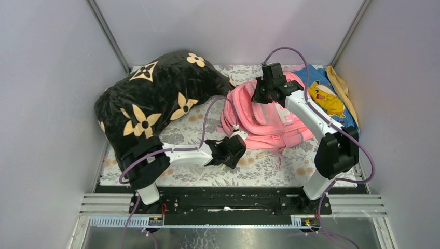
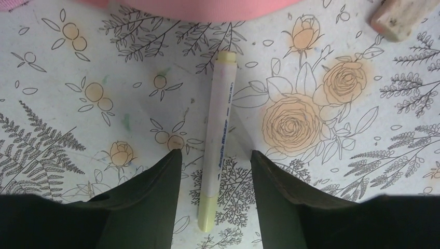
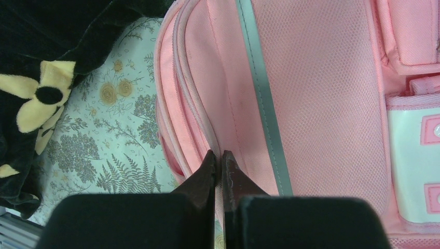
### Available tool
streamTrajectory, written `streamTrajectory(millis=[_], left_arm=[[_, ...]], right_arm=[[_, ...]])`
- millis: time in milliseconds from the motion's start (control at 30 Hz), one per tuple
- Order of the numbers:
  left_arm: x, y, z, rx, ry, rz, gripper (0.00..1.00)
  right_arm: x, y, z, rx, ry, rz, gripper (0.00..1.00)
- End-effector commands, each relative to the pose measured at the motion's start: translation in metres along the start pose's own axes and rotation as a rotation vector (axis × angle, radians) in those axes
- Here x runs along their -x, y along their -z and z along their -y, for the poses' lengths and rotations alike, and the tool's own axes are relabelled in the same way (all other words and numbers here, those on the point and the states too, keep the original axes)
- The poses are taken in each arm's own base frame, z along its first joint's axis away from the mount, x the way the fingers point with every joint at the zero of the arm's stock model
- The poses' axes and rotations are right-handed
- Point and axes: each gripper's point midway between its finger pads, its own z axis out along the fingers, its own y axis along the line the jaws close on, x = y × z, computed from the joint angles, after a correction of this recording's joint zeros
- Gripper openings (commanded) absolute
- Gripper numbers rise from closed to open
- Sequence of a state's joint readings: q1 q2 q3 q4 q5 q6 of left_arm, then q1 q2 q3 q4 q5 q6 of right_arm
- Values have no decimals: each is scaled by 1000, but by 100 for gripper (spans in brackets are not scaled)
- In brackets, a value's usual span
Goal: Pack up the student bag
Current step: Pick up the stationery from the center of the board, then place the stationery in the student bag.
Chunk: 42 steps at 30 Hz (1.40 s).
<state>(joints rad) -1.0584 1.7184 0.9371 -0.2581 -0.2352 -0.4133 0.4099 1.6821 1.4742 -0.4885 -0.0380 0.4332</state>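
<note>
Spread wide, the left gripper (image 2: 215, 154) straddles a pale yellow marker (image 2: 218, 135) lying on the floral tablecloth (image 2: 78, 129), near the pink student bag (image 3: 321, 93). The right gripper (image 3: 219, 155) has its fingers pressed together at the bag's piped side seam; the bag's inside is hidden. The bag lies mid-table between a black flowered pillow (image 1: 155, 98) and a blue cloth (image 1: 324, 83), with grey walls around.
</note>
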Motion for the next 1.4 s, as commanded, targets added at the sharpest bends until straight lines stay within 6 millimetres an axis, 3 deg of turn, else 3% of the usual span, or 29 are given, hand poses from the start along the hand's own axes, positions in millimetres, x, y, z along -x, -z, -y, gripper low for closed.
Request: streamTrajectory(millis=[0, 133, 267, 367, 433, 600, 733, 833, 933, 1033, 1167, 1367], left_arm=[[-31, -13, -17, 81, 10, -127, 55], [-36, -18, -23, 95, 30, -154, 37], [-36, -14, -31, 119, 48, -159, 2], [-18, 1, -36, 91, 112, -110, 0], [3, 16, -38, 51, 154, -46, 0], [78, 53, -50, -46, 274, 140, 0], [144, 87, -44, -303, 395, 277, 0], [184, 100, -55, -384, 511, 298, 0], [228, 109, -46, -503, 578, 372, 0], [251, 97, -39, -543, 633, 352, 0], [267, 72, -43, -529, 706, 373, 0], [271, 30, -54, -449, 791, 355, 0]], right_arm=[[26, 25, -20, 68, -15, 80, 0], [27, 25, -20, 66, -13, 84, 0], [28, 25, -21, 69, -13, 87, 0], [29, 27, -22, 72, -15, 93, 0], [29, 27, -22, 76, -17, 97, 0], [29, 21, -19, 60, -19, 88, 0], [33, 20, -25, 80, -17, 85, 0], [36, 22, -27, 84, -20, 93, 0], [39, 20, -26, 87, -33, 121, 0], [41, 15, -26, 72, -30, 106, 0], [39, 13, -29, 97, -48, 110, 0], [35, 9, -30, 107, -47, 92, 0]])
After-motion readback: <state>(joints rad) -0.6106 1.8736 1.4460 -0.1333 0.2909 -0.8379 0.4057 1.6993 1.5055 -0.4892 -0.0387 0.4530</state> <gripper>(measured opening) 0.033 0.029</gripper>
